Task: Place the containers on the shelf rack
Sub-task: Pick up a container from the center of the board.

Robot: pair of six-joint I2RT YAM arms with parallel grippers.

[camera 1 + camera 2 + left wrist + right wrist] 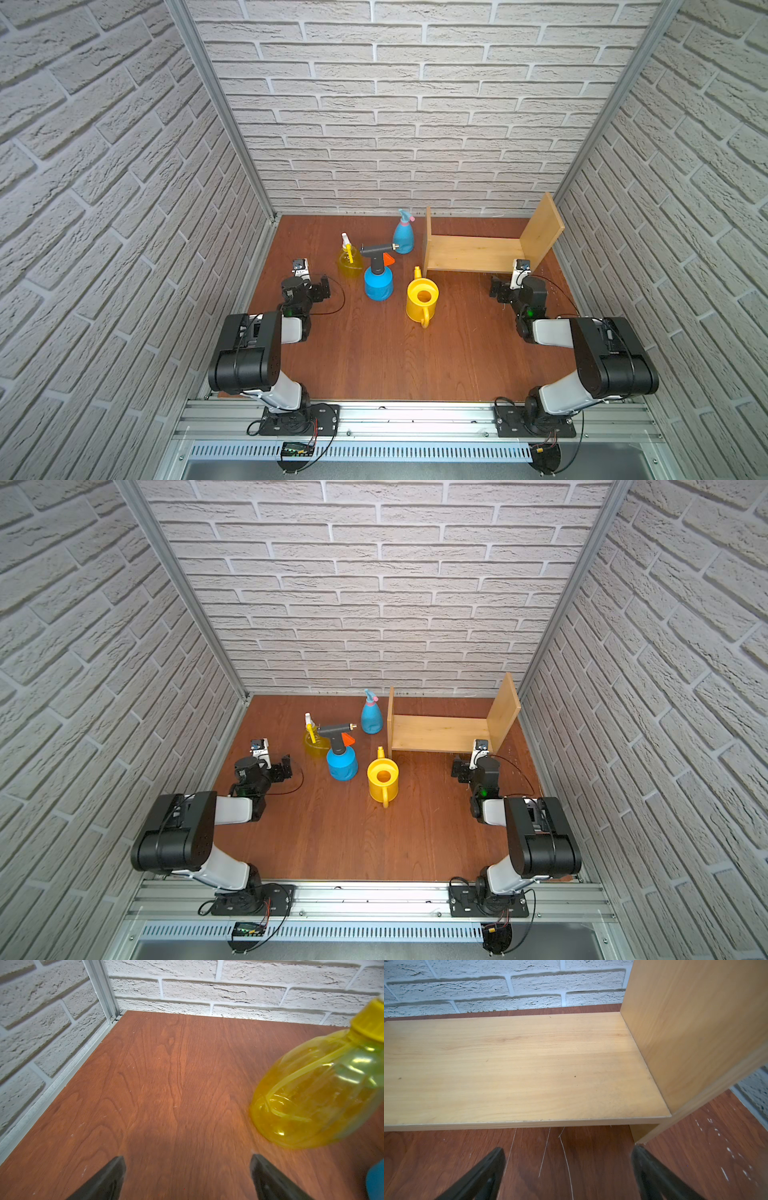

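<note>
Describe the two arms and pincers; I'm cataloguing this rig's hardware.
Both match: the left arm and right arm have bulky black joint housings, white links, black base plates, thin black wrist cables and a small green light. The left pincer and right pincer are dark and taper to narrow tips.

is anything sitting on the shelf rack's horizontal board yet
No, in a top view the shelf rack has only bare wood on its horizontal board.
</note>
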